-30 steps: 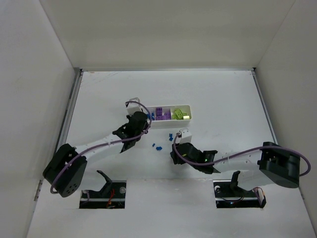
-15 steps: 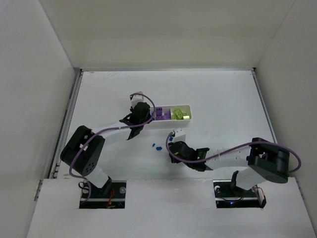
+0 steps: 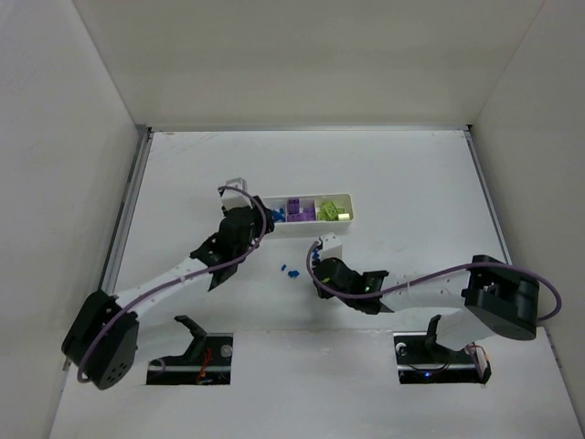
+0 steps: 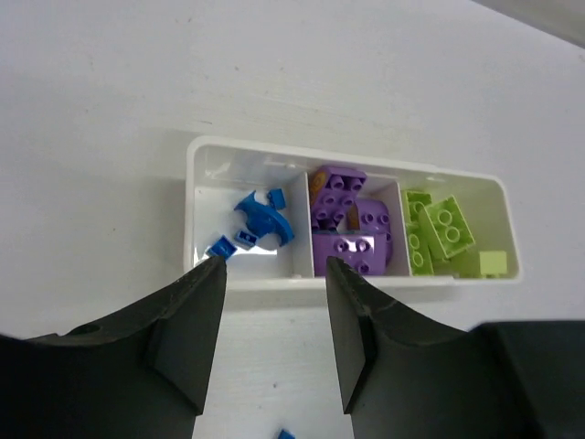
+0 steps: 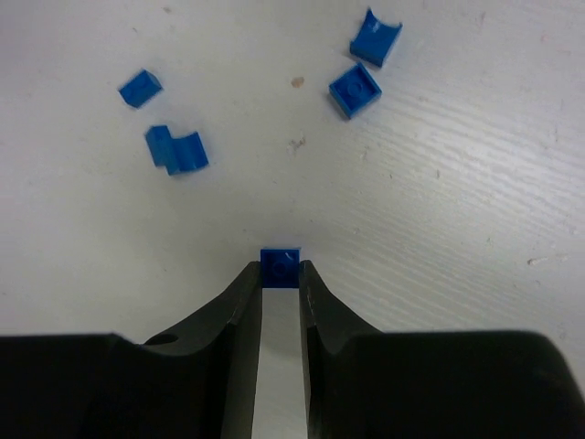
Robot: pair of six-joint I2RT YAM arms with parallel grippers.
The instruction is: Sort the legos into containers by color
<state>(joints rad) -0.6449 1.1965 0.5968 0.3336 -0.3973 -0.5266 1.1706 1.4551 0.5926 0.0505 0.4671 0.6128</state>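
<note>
The white tray [image 4: 366, 165] holds blue legos [image 4: 260, 219] in its left compartment, purple blocks [image 4: 352, 215] in the middle and lime-green ones [image 4: 443, 229] on the right. My left gripper [image 4: 274, 265] hovers open and empty just before the tray's front wall, at the blue compartment; from above the left gripper [image 3: 243, 224] sits at the tray's [image 3: 350, 203] left end. My right gripper [image 5: 280, 272] is low on the table, shut on a small blue brick [image 5: 280, 263] pinched at its fingertips. In the top view the right gripper [image 3: 316, 265] is near the table's middle.
Several loose blue pieces [image 5: 178, 149] [image 5: 355, 90] lie on the table ahead of the right gripper, and two more blue pieces [image 3: 289, 271] lie between the arms. White walls enclose the table.
The left gripper opened and drew back from the tray's blue compartment. The right gripper closed on a small blue brick on the table.
</note>
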